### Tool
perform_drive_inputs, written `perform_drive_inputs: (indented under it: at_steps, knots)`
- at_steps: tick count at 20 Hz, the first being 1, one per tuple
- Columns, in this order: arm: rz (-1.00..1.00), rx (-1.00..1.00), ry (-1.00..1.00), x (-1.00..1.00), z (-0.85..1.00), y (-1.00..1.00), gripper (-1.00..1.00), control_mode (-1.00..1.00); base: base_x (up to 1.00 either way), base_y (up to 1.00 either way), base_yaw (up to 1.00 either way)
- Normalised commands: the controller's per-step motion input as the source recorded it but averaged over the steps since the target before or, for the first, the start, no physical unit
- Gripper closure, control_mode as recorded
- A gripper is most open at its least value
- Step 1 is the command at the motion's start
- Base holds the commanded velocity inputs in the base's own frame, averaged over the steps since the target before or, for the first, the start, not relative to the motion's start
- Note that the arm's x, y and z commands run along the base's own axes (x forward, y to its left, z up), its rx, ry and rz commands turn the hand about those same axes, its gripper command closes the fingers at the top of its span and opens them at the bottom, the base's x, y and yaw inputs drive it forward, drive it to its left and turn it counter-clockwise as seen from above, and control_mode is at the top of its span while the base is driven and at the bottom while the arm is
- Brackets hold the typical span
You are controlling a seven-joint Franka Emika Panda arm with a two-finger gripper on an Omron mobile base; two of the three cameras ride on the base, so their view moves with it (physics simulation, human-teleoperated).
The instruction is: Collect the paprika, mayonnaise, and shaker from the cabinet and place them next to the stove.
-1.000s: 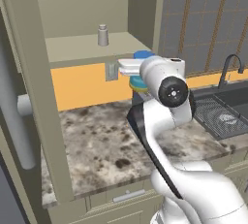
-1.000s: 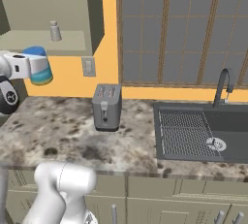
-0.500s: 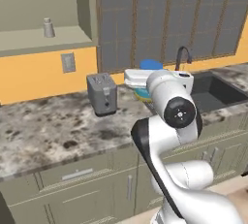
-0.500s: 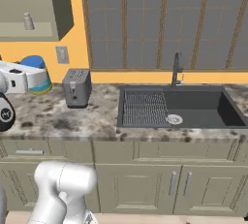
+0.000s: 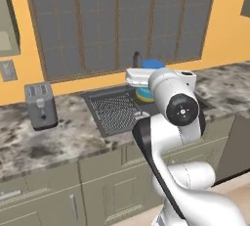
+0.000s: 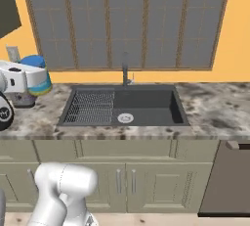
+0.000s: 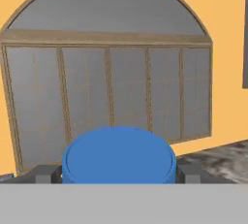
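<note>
**A:** So where's it at with the whole fetch-three-things job? Looking at the long speckled countertop [image 6: 215, 107] with the black sink [image 6: 146, 103] set in the middle, under that big grey window [image 6: 122, 22], I'm not seeing a stove anywhere.

**B:** Yeah, no stove in frame, and I can't make out the paprika or the shaker either, so I can't say whether either of them is done. My read is it's mid-carry with the mayonnaise [image 5: 152, 66]. Drop-off isn't done for this jar at least.

**A:** Where exactly is the jar?

**B:** Up off the counter, in the gripper [image 7: 119, 173]. From the left base view it hangs over the back edge of the sink basin, right by the faucet [image 6: 125, 73]. From the right base view it's out at the left end of the counter, just in front of the toaster [image 5: 41, 105]. Blue lid, yellowish bottom, can't miss it.

**A:** And the jaws, open or what?

**B:** Spread wide, but wide because the jar is fat. In the hand view the blue lid sits squarely between the two dark fingertips [image 7: 44, 173], one pressed on each side. So clamped on the mayo, nothing else touching it as far as I can tell.

**A:** So what's left?

**B:** Get to the stove, set it down beside it, then sort whichever of the other two are still outstanding.
</note>
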Motion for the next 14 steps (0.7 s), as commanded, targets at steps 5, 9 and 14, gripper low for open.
perform_drive_inputs:
  at_steps: [5,9,14]
  knots:
    - [0.00,0.00,0.00,0.00,0.00,0.00,1.00,1.00,0.08,-1.00,-0.01]
    - [0.00,0.00,0.00,0.00,0.00,0.00,1.00,1.00,0.08,-1.00,-0.01]
    - [0.00,0.00,0.00,0.00,0.00,0.00,1.00,1.00,0.11,-1.00,-0.01]
